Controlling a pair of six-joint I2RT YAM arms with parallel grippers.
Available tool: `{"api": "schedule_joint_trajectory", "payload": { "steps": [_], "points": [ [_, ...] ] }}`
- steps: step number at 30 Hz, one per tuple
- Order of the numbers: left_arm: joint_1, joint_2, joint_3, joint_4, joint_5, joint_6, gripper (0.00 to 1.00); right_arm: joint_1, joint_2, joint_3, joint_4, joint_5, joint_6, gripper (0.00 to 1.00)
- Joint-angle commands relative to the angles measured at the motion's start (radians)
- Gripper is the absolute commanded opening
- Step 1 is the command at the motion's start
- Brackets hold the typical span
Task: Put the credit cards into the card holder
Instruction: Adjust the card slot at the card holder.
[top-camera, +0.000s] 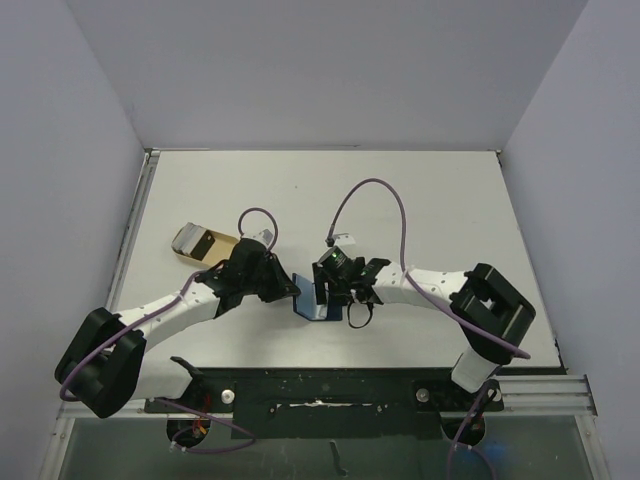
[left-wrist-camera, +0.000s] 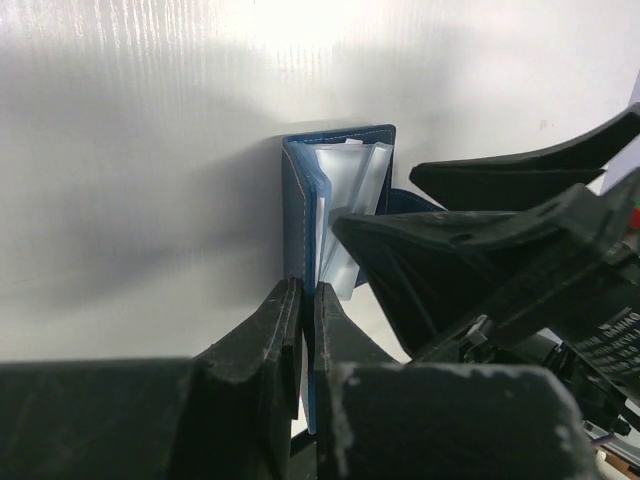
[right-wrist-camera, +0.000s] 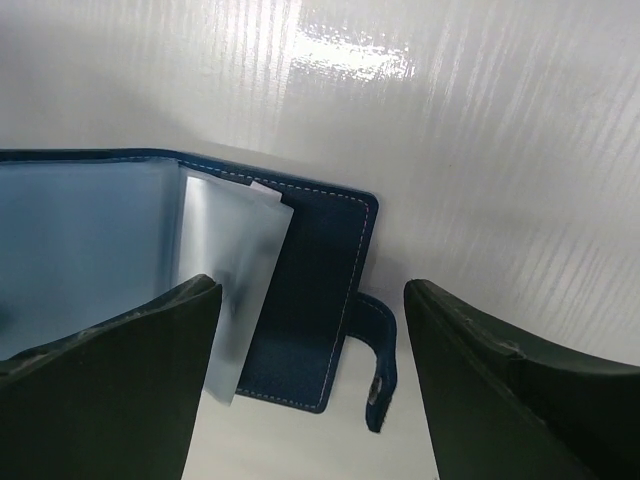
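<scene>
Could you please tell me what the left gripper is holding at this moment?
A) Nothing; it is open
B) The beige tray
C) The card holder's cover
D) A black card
C: in the left wrist view, the left gripper has its fingers pinched shut on the edge of the open card holder.

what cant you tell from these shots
- Top view: the card holder is mostly covered by the left gripper and right gripper.
- Right wrist: its left part is cut off by the frame edge.
- Wrist views: clear sleeves blurred, so cards inside cannot be judged.
- Top view: the beige tray is too small for detail.
</scene>
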Motion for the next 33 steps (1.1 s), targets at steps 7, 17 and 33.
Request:
{"api": "schedule_joint_trajectory", "payload": {
  "steps": [7,17,33],
  "points": [
    [-0.005,-0.022,-0.005,0.065,0.007,-0.015,0.0,0.006,0.044,-0.005,-0.007,0.037,0.003,0.74],
    [-0.005,-0.03,0.014,0.012,-0.041,0.002,0.0,0.004,-0.008,-0.075,-0.062,0.074,0.02,0.6],
    [-0.005,-0.044,0.006,0.031,-0.027,-0.014,0.0,0.005,-0.056,-0.063,-0.062,0.061,-0.027,0.46]
  ]
}}
